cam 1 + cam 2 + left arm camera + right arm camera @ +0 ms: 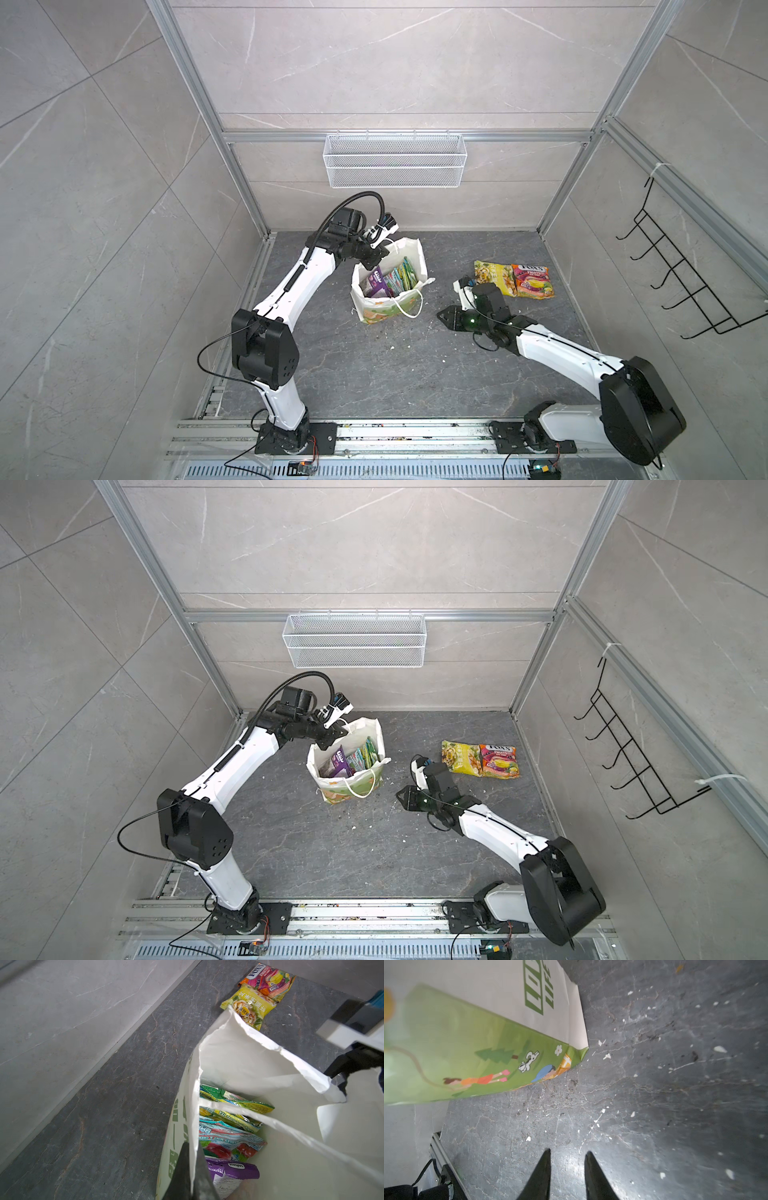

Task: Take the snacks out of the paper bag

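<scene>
The white paper bag (390, 309) (345, 791) stands open on the dark floor, its green cartoon side facing the right wrist view (467, 1049). Inside it stand several snacks: a purple packet (234, 1169), a teal-red one (228, 1142) and two green-yellow ones (234, 1101). My left gripper (371, 262) (192, 1145) is shut on the bag's far-left rim, with the paper wall between its fingers. A yellow packet (494, 276) and a red-pink FOX'S packet (532, 280) lie on the floor to the right. My right gripper (441, 316) (568, 1151) hangs open and empty between bag and packets.
A white wire mesh basket (395, 162) hangs on the back wall. A black wire rack (681, 282) sticks out from the right wall. Aluminium rails (374, 436) run along the front edge. Small white scraps (607, 1056) litter the floor.
</scene>
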